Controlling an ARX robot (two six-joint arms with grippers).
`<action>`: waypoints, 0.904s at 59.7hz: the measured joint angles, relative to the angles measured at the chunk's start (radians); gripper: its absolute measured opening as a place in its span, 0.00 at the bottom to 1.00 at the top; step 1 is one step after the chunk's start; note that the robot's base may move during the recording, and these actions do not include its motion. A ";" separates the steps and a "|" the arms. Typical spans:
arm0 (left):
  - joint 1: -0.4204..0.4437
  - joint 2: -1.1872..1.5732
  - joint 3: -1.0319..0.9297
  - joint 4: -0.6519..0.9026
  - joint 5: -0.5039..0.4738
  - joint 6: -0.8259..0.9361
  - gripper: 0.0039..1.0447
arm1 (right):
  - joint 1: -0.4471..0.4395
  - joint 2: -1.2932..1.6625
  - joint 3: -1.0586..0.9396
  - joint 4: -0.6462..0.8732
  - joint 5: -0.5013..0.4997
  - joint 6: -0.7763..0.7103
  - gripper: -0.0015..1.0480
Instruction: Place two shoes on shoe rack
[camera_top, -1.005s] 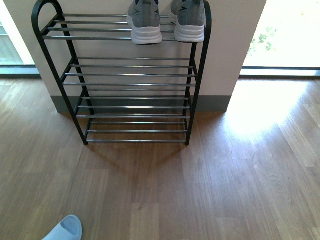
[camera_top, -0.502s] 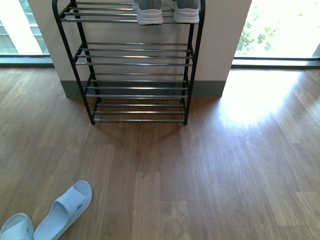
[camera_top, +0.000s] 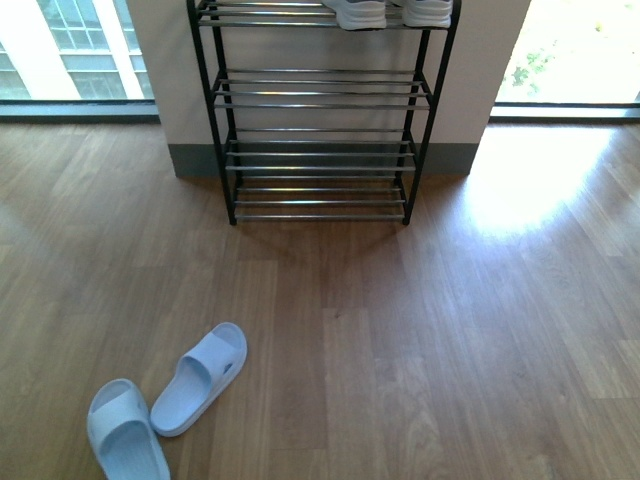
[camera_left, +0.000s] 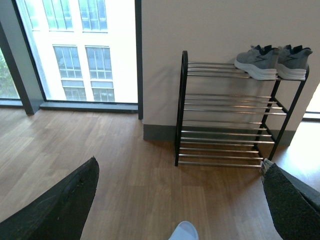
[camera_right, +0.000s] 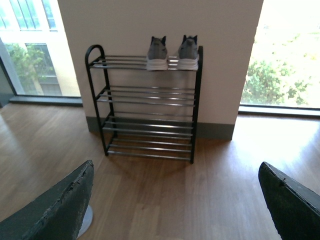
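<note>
Two pale blue slides (camera_top: 165, 405) are lying on the wooden floor (camera_top: 420, 340) in the front view, right? – Mara

Yes, just beside each other, low on the robot's left and well apart from the shoe rack (camera_top: 212, 110). The rack is standing against the wall, and the grey sneakers (camera_top: 395, 12) are sitting on its top shelf, at the robot's right end, cut off by the frame edge. Neither arm is showing here. – Jon

What is the left wrist view giving? – Mara

Its left end effector (camera_left: 178, 167) is hanging spread wide, with the dark fingers (camera_left: 60, 205) framing the picture and nothing between them. The shoe rack (camera_left: 182, 100) is standing beyond, the grey sneakers (camera_left: 272, 59) are resting side by side on the top rods, and only the tip of one slide (camera_left: 183, 231) is peeking in at the frame edge. – Jon

And the right wrist view? – Mara

That right end effector (camera_right: 176, 166) is also gaping wide and carrying nothing. It is facing the shoe rack (camera_right: 196, 100) head-on, and the grey sneakers (camera_right: 172, 52) are sitting upright on the top tier with their heels toward the camera. The three lower shelves are showing bare rods. – Jon
</note>
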 joint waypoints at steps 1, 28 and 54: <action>0.000 0.000 0.000 0.000 0.000 0.000 0.91 | 0.000 0.000 0.000 0.000 -0.001 0.000 0.91; 0.000 0.000 0.000 0.000 -0.002 0.000 0.91 | 0.000 0.000 0.000 -0.002 -0.003 0.000 0.91; 0.000 0.000 0.000 0.000 -0.001 0.000 0.91 | 0.000 0.000 0.000 -0.002 -0.001 0.000 0.91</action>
